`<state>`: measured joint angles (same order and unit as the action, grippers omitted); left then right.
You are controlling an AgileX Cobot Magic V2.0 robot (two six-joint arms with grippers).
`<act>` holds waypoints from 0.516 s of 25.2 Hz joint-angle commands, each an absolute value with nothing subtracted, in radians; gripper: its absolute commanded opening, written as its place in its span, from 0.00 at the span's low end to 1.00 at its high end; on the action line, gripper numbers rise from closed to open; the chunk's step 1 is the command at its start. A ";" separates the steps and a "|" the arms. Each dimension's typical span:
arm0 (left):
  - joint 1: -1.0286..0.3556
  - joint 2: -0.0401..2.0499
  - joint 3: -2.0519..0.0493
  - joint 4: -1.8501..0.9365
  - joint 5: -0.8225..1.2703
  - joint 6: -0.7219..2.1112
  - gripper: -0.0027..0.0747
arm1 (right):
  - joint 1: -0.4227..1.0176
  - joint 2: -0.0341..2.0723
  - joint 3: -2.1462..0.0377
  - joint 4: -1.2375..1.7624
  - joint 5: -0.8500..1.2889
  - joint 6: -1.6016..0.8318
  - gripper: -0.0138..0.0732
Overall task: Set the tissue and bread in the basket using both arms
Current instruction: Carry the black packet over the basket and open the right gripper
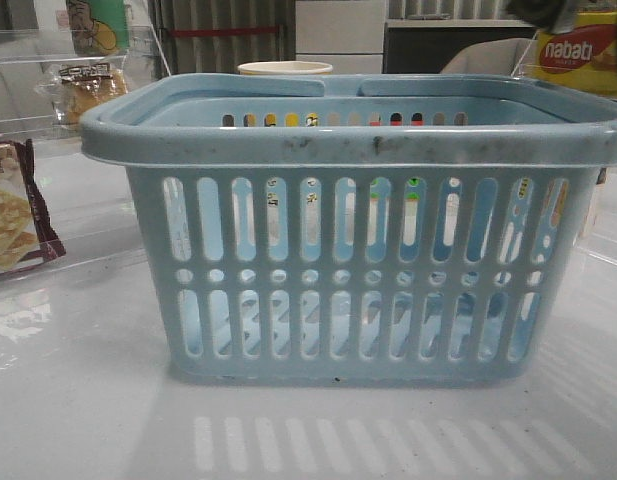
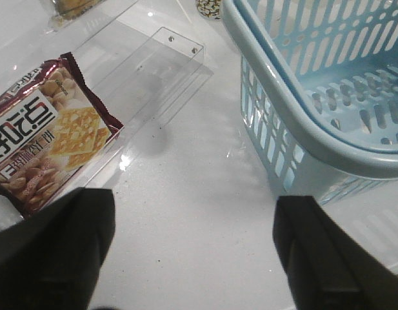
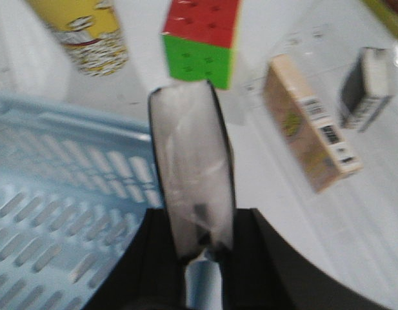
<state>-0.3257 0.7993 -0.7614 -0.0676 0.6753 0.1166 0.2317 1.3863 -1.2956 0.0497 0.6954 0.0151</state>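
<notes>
My right gripper (image 3: 197,248) pinches the tissue (image 3: 192,174) edge-on at the basket (image 1: 348,140) rim, ready to drop it in; my left gripper (image 2: 192,252) hangs wide and empty; the bread (image 1: 83,92) waits near the table's far left corner.

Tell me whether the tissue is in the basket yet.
Not yet. The right hand holds the tissue above the basket rim; the visible basket floor is bare.
</notes>
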 commanded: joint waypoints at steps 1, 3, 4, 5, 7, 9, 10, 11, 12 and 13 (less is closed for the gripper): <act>-0.334 0.797 -0.791 -0.079 0.608 0.115 0.76 | 0.360 1.364 -1.244 0.082 0.567 0.008 0.33; -0.334 0.797 -0.791 -0.079 0.608 0.115 0.76 | 0.430 1.378 -1.199 0.089 0.517 0.008 0.36; -0.334 0.797 -0.791 -0.079 0.608 0.115 0.76 | 0.461 1.388 -1.184 0.089 0.503 0.008 0.42; -0.334 0.797 -0.791 -0.079 0.608 0.115 0.76 | 0.484 1.398 -1.180 0.089 0.493 0.008 0.50; -0.334 0.797 -0.791 -0.079 0.608 0.115 0.76 | 0.505 1.409 -1.180 0.089 0.474 0.008 0.67; -0.334 0.797 -0.791 -0.079 0.608 0.115 0.76 | 0.506 1.400 -1.181 0.088 0.463 0.007 0.79; -0.334 0.797 -0.791 -0.079 0.608 0.115 0.76 | 0.506 1.387 -1.181 0.085 0.464 0.007 0.81; -0.334 0.797 -0.791 -0.079 0.608 0.115 0.76 | 0.506 1.371 -1.181 0.077 0.470 0.007 0.80; -0.334 0.797 -0.791 -0.079 0.608 0.115 0.76 | 0.506 1.347 -1.181 0.071 0.483 0.007 0.79; -0.334 0.797 -0.791 -0.079 0.608 0.115 0.76 | 0.506 1.320 -1.180 0.062 0.497 0.006 0.79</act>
